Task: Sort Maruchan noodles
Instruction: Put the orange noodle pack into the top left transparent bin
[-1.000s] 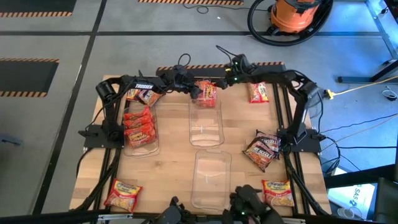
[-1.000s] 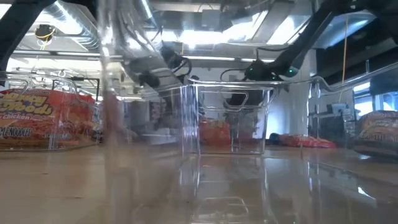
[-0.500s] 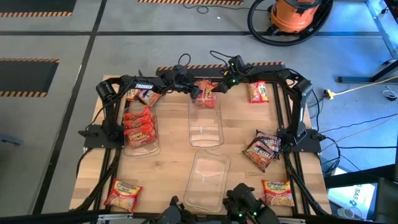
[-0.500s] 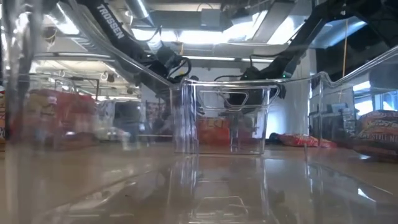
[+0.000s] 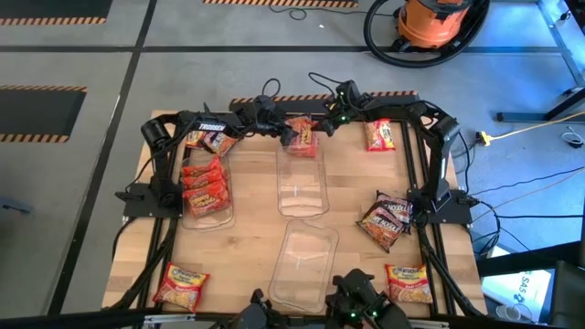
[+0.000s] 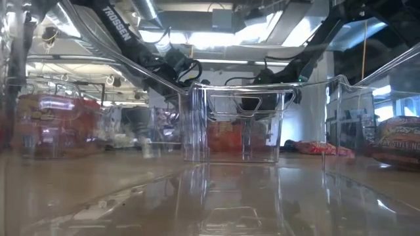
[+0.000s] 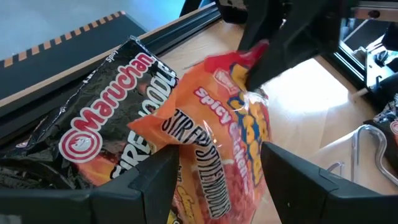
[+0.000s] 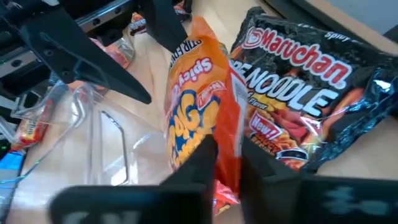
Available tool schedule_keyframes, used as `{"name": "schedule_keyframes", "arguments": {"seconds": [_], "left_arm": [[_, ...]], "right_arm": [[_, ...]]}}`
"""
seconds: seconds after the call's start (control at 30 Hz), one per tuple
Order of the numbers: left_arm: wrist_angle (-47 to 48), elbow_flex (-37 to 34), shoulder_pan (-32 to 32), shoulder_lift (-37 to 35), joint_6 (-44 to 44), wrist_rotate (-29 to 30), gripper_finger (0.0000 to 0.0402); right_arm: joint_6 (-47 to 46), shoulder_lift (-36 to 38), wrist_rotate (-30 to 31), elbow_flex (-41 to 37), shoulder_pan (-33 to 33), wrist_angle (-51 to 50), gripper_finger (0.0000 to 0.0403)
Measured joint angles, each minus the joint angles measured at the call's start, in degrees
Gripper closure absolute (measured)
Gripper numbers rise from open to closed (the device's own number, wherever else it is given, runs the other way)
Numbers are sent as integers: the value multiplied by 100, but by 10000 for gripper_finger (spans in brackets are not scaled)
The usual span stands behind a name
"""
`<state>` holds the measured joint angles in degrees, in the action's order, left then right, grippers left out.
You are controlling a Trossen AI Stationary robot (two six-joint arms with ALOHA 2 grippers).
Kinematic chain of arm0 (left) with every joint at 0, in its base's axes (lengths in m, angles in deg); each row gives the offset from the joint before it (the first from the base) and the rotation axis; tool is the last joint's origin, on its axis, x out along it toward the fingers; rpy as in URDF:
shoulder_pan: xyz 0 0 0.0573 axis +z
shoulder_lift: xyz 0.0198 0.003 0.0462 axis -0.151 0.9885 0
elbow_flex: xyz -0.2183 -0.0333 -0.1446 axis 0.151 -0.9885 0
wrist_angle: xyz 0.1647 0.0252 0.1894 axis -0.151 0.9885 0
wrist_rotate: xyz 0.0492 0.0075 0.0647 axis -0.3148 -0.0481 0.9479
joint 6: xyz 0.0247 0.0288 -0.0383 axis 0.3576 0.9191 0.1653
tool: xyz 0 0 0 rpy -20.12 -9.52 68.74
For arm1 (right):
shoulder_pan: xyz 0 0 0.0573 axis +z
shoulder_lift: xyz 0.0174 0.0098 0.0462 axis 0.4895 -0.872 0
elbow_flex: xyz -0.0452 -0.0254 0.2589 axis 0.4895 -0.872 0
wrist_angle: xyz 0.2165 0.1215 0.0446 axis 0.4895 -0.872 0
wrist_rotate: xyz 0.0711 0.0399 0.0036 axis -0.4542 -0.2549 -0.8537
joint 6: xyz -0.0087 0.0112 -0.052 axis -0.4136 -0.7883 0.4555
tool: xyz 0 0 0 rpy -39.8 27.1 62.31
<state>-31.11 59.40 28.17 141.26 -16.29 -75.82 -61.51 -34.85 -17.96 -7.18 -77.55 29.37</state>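
So the right gripper (image 8: pixel 225 163) is pinched shut on the edge of an orange-red packet (image 8: pixel 202 106), holding it upright at the far end of the table, just over the end of the middle clear bin (image 5: pixel 302 178). The left gripper (image 7: pixel 217 180) sits right opposite with its fingers spread wide either side of the same packet, not squeezing it as far as I can tell.

A dark Maruchan packet (image 8: pixel 298 93) lies right behind the orange one, touching it, so I'd lift straight up first so it doesn't get dragged along. Crinkly plastic is slippery and the grip is only on a thin edge, so go slow, no swinging.

Where it goes is a guess. The left bin (image 5: pixel 206 187) already has a stack of orange-red packets, so that looks like its home. If the left arm takes over, it should close before the right lets go. Other packets are scattered about: red one (image 5: pixel 380 135) far right, dark pile (image 5: pixel 384 219) on the right side, two yellow ones (image 5: pixel 180 285) (image 5: pixel 409 283) at the near corners.
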Motion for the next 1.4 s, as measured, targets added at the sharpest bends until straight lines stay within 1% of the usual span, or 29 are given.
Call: {"name": "schedule_keyframes", "arguments": {"seconds": [0.03,0.13,0.23,0.33,0.6,0.77,0.9,0.97,1.03,1.1,1.23,1.3,1.4], "left_arm": [[2,0,-9,0,11,0,182],[17,-1,-17,-26,112,-34,182],[116,-9,-13,-260,153,-142,182],[300,-9,-17,-655,350,-142,182],[1133,-1,-162,-1977,1009,-3,182],[1217,0,-291,-2408,1451,44,182],[1296,66,-340,-2471,1782,1,171],[1397,189,-340,-2453,1809,-103,156],[1481,385,-352,-2415,1956,-306,140],[1787,597,-386,-2365,2109,-359,126],[2782,1044,-440,-2222,2360,-264,112],[3229,1162,-476,-2150,2470,-79,111],[3541,1193,-535,-2068,2630,164,111]], "right_arm": [[72,0,42,0,0,10,393],[227,40,92,-5,-2,-10,393],[297,214,139,-7,-13,-14,400],[435,532,200,-7,-13,-20,401],[793,1467,353,-7,-1,-373,402],[1005,1826,392,-7,246,-547,402],[1034,1888,390,-7,616,-556,403],[1090,1888,402,-7,796,-566,403],[1154,1888,541,-7,968,-547,403],[1171,1888,637,-7,1111,-521,403],[1167,1888,683,20,1317,-481,403],[1167,1886,790,97,1400,-527,403],[1167,1887,801,258,1500,-532,403]]}}
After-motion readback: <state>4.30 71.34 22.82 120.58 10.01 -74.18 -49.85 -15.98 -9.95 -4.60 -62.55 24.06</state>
